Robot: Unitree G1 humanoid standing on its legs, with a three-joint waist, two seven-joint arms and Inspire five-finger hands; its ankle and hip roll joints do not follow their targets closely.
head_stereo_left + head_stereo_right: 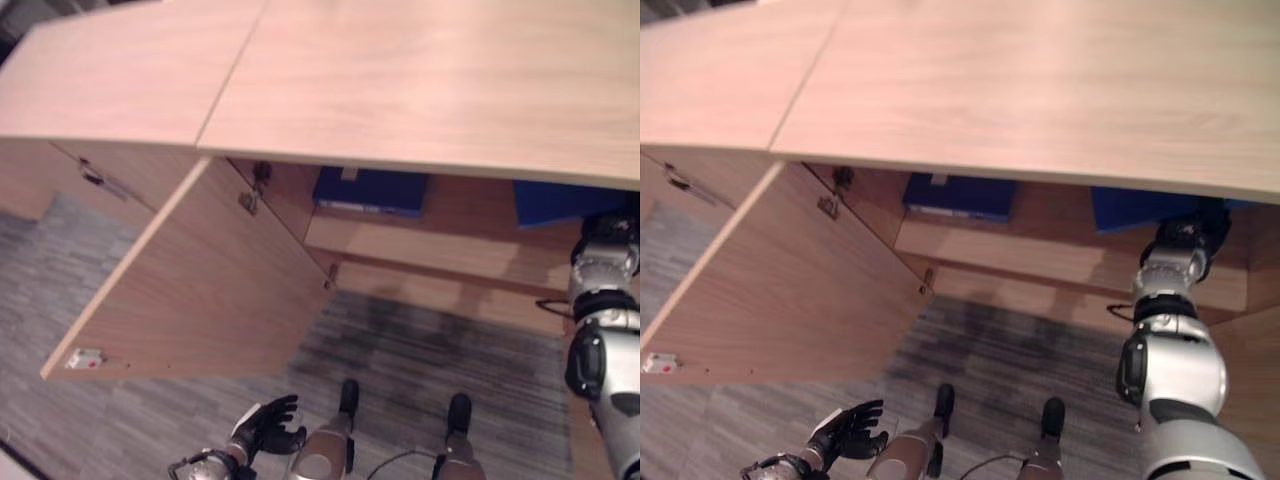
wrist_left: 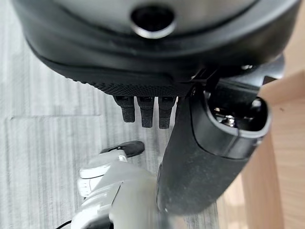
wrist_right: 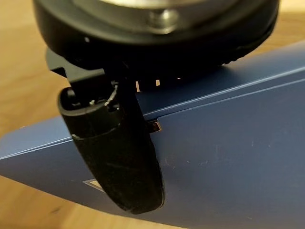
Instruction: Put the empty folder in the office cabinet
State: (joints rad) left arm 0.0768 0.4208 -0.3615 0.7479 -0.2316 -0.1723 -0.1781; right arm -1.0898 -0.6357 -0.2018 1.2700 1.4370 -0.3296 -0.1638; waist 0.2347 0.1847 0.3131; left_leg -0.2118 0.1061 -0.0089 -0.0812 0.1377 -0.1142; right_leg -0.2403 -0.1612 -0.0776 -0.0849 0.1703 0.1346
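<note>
Blue folder [image 3: 228, 157], pinched by the right hand [image 3: 114, 152], sits inside the cabinet [image 1: 1040, 262], awaiting release.

Office: wooden cabinet [image 1: 420, 90], grey carpet [image 1: 420, 360].

No legible text, number or sign appears anywhere in the scene. A small white tag [image 1: 84, 358] with a red dot sits near the lower corner of the open cabinet door [image 1: 210, 290], too small to read. A pale label patch on the blue folder [image 3: 228, 162] shows beside the right hand's [image 3: 114, 152] thumb, its print hidden.
</note>
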